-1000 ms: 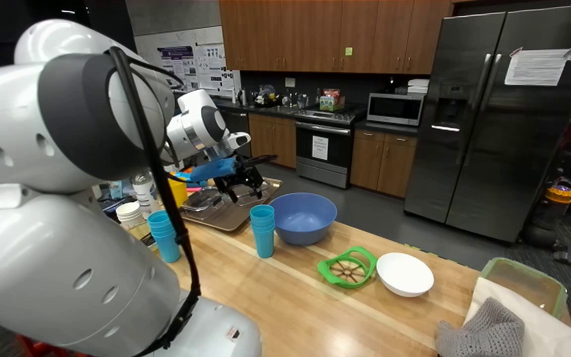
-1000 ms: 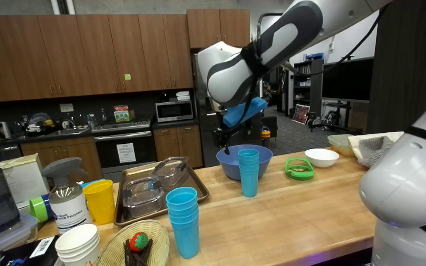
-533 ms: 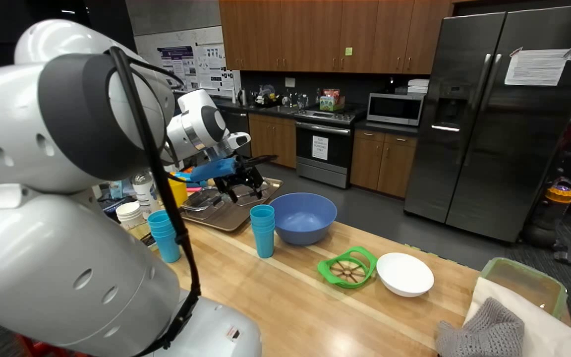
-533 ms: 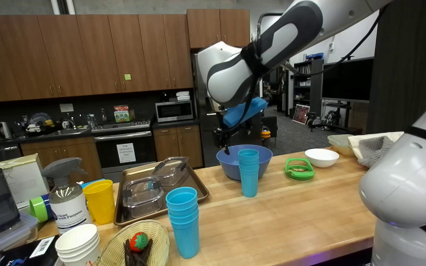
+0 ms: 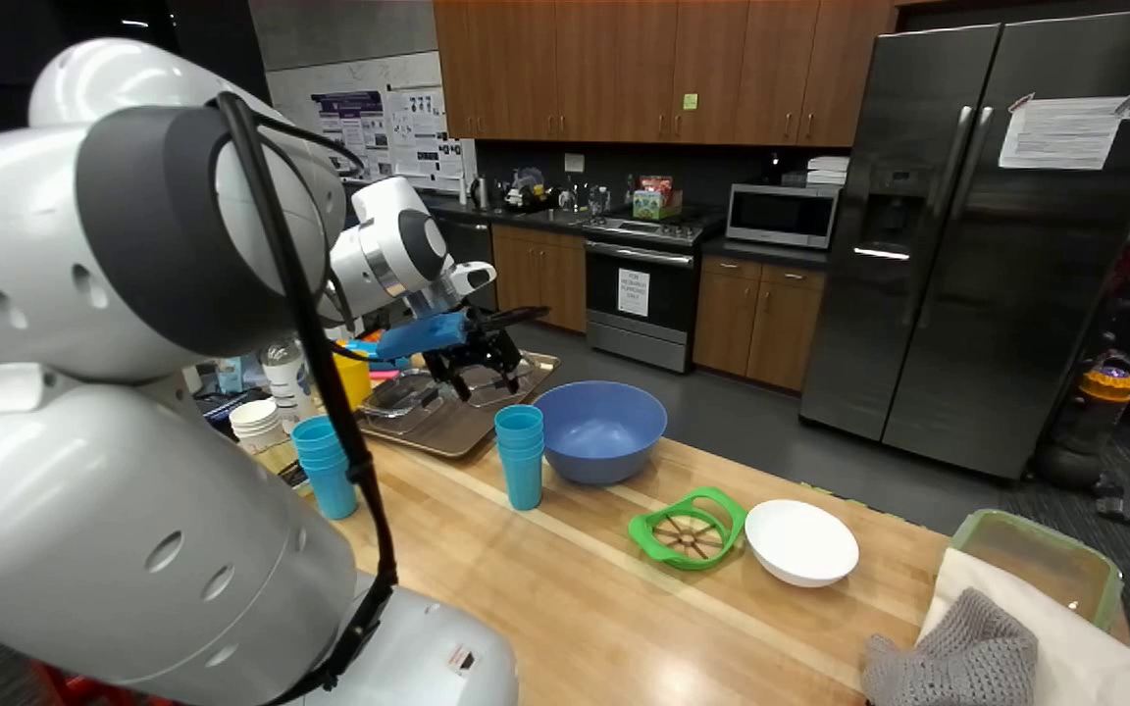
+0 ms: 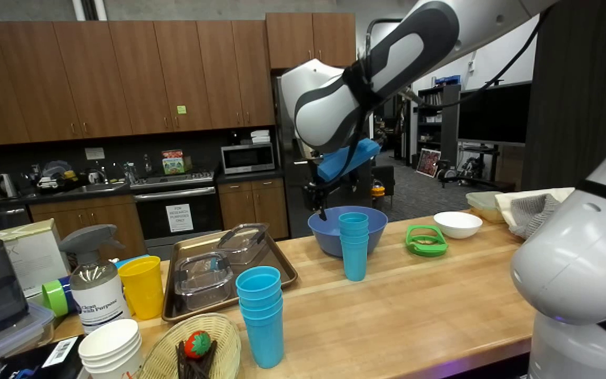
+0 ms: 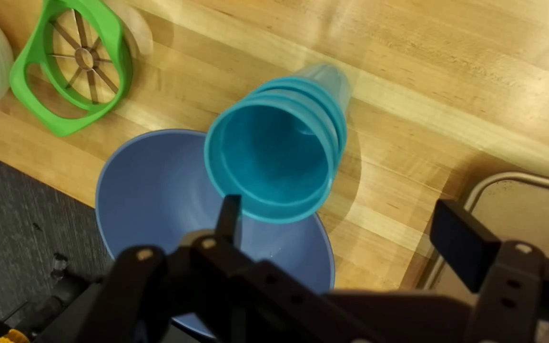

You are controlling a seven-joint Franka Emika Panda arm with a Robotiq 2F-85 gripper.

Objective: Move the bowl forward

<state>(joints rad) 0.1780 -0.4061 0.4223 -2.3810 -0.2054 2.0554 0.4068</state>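
1. Gripper [image 7: 341, 216] is hanging in the air with its jaws spread wide!
2. One finger [image 7: 230, 216] is cutting across the blue bowl [image 7: 155, 190] in the wrist view, while the opposite one is crossing the rim of the brown tray [image 7: 532, 214].
3. Bowl is sitting upright at the edge of the wooden table [image 5: 575, 598]; in an exterior view a narrow gap is showing between it and the nearer finger.
4. Turquoise cups [image 7: 274, 143] (a nested stack) are standing just beside the bowl.
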